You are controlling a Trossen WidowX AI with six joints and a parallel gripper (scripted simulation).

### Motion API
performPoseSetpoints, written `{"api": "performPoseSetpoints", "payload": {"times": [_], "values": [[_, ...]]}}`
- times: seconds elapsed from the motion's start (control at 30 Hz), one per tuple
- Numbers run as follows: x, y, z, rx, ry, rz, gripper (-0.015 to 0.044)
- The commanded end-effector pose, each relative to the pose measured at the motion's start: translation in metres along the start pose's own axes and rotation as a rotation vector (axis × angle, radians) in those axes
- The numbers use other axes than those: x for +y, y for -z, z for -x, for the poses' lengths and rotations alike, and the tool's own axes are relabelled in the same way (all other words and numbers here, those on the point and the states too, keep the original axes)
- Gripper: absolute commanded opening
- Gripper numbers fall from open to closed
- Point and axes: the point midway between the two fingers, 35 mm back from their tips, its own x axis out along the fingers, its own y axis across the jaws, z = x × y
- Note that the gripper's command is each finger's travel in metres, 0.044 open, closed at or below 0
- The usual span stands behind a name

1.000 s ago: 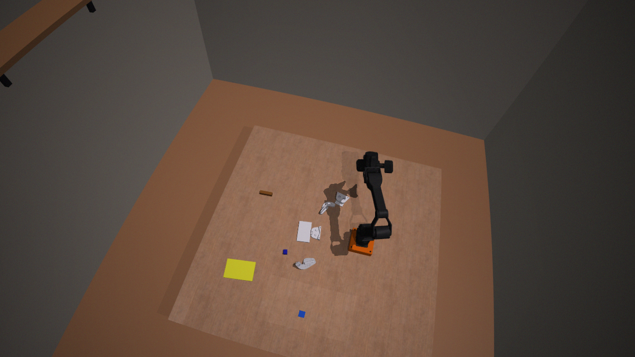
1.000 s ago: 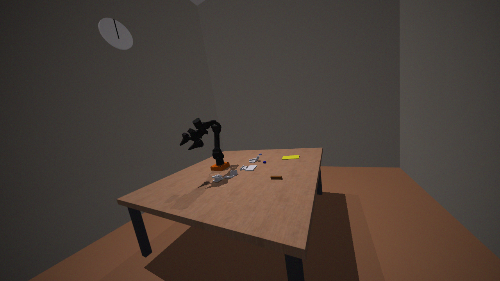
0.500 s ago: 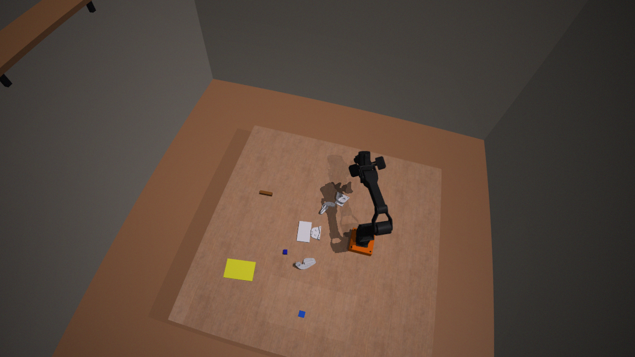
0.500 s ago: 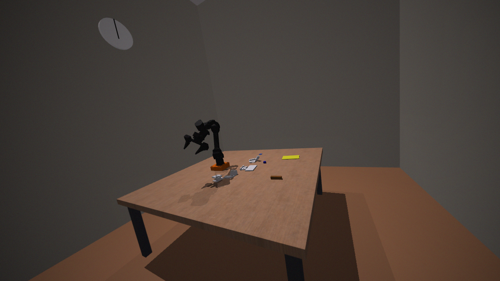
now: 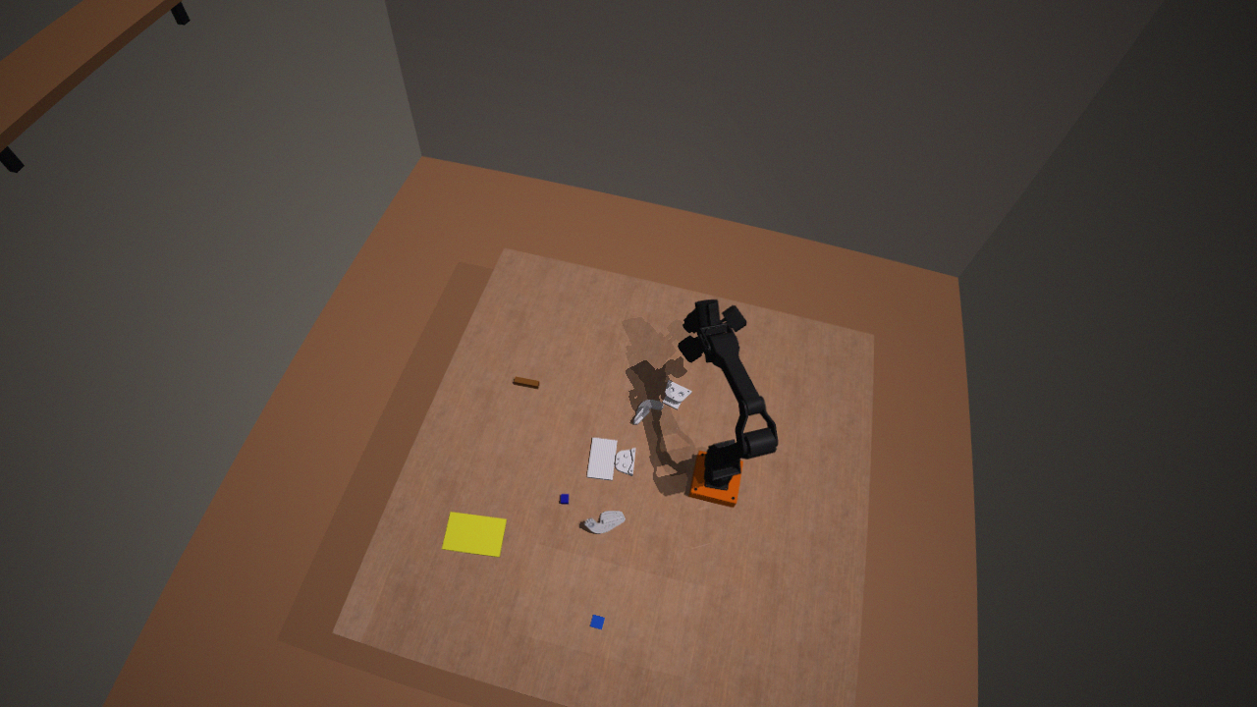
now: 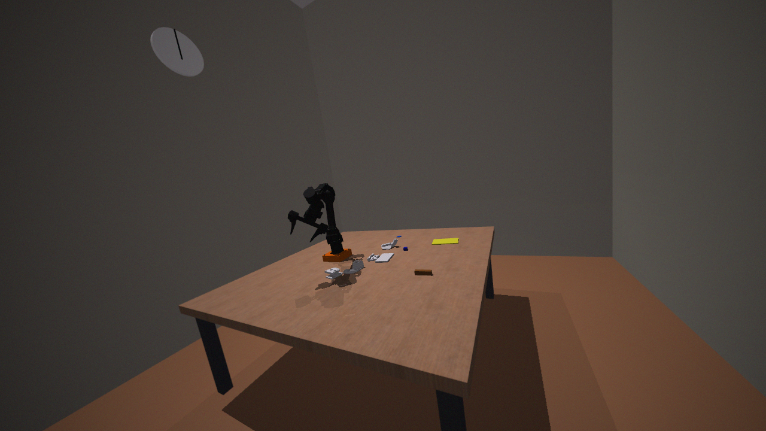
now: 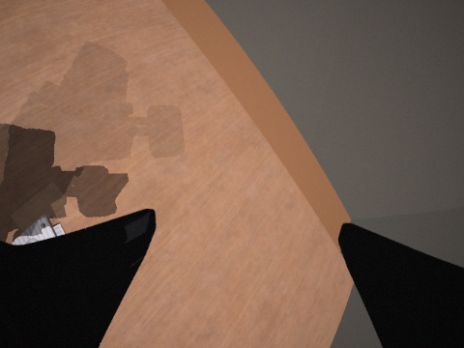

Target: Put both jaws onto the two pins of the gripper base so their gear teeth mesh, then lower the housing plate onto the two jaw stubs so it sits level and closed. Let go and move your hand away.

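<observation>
My gripper [image 6: 301, 237] [image 7: 249, 227] is open and empty, pointing down, high above the table. A white part with two round features [image 5: 677, 394] [image 6: 333, 273] lies below the arm; a white piece [image 7: 39, 232] shows partly behind the left finger in the wrist view. One curved jaw [image 5: 645, 411] [image 6: 357, 266] lies close beside that part. Another white part with small round features [image 5: 625, 462] [image 6: 373, 257] lies against a flat white rectangle [image 5: 602, 459] [image 6: 384, 257]. The second jaw [image 5: 604, 521] [image 6: 388, 246] lies apart. Which part is base or housing plate, I cannot tell surely.
A brown block [image 5: 525, 382] [image 6: 423, 272], a dark blue cube [image 5: 564, 498] [image 6: 405, 248], a yellow sheet [image 5: 474, 534] [image 6: 444, 240] and a blue square [image 5: 596, 622] [image 6: 398, 236] are on the table. The arm stands on an orange base [image 5: 713, 496] [image 6: 337, 256].
</observation>
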Motion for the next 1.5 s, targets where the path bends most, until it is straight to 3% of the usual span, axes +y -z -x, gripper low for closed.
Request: {"api": "performPoseSetpoints", "payload": {"times": [0.0, 1.47], "values": [[0.016, -0.004, -0.002, 0.000, -0.056, 0.104, 0.0440], [0.150, -0.004, 0.003, -0.051, -0.507, 0.986, 0.0440]]}}
